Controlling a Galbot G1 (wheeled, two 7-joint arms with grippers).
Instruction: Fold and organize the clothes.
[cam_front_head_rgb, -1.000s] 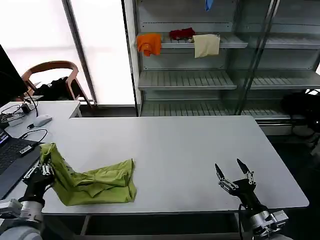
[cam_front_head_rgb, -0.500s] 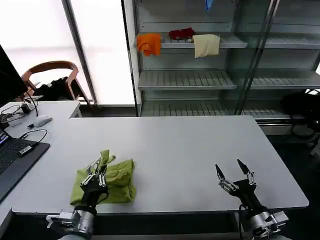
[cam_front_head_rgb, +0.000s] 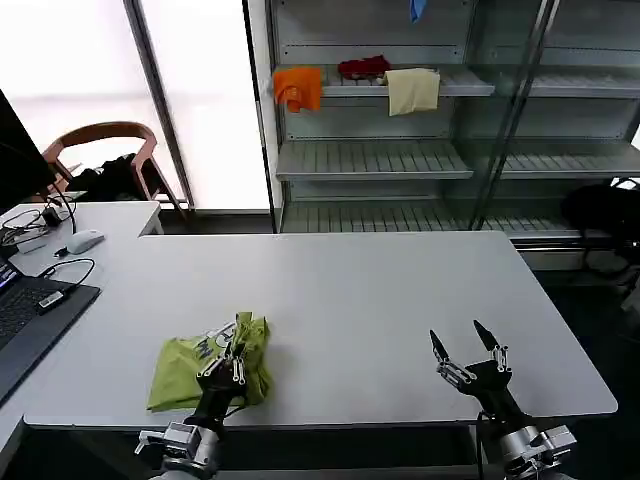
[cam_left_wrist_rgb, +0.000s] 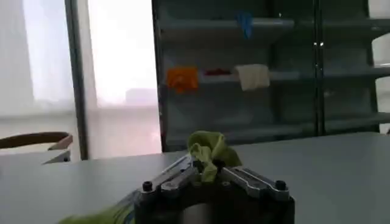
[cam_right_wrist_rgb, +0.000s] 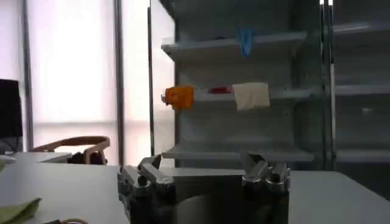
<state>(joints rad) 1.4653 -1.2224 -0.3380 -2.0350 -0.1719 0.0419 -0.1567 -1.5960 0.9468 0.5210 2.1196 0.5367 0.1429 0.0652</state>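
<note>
The lime yellow-green T-shirt (cam_front_head_rgb: 190, 366) lies in a bunched, folded heap near the front left edge of the grey table (cam_front_head_rgb: 360, 290). My left gripper (cam_front_head_rgb: 232, 350) sits at the heap's right end, shut on a fold of the fabric. In the left wrist view the fingers (cam_left_wrist_rgb: 183, 172) pinch a tuft of the lime fabric (cam_left_wrist_rgb: 206, 148) that sticks up between them. My right gripper (cam_front_head_rgb: 465, 345) hovers open over the table's front right, well apart from the shirt. In the right wrist view, the right gripper (cam_right_wrist_rgb: 204, 170) has nothing between its spread fingers, and a corner of the shirt (cam_right_wrist_rgb: 15, 212) shows.
A laptop (cam_front_head_rgb: 30, 312), cables and a mouse (cam_front_head_rgb: 85, 240) lie at the table's left end. A wooden chair (cam_front_head_rgb: 105, 150) stands behind them. The shelf unit (cam_front_head_rgb: 380, 160) behind the table holds an orange cloth (cam_front_head_rgb: 298, 87), a dark red cloth (cam_front_head_rgb: 363, 67) and a cream cloth (cam_front_head_rgb: 412, 90).
My left gripper has carried the shirt's left end rightwards over the rest, turning the stretched-out cloth into a compact heap. The right gripper has not moved.
</note>
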